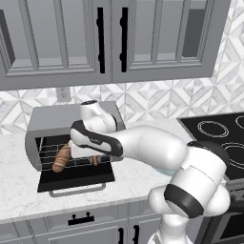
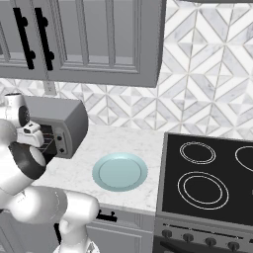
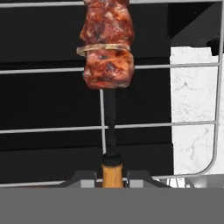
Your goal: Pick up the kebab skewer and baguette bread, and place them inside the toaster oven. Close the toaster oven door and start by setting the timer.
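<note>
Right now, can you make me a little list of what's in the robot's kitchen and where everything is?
toaster oven: on the counter, under the cupboards
toaster oven door: folded down, open
baguette bread: lying on the wire rack inside the oven
kebab skewer: over the rack, its wooden handle between the fingertips
gripper: open a little around the skewer's handle, at the oven's mouth
plate: pale blue, on the counter between oven and stove
stove: black top with ring burners
</note>
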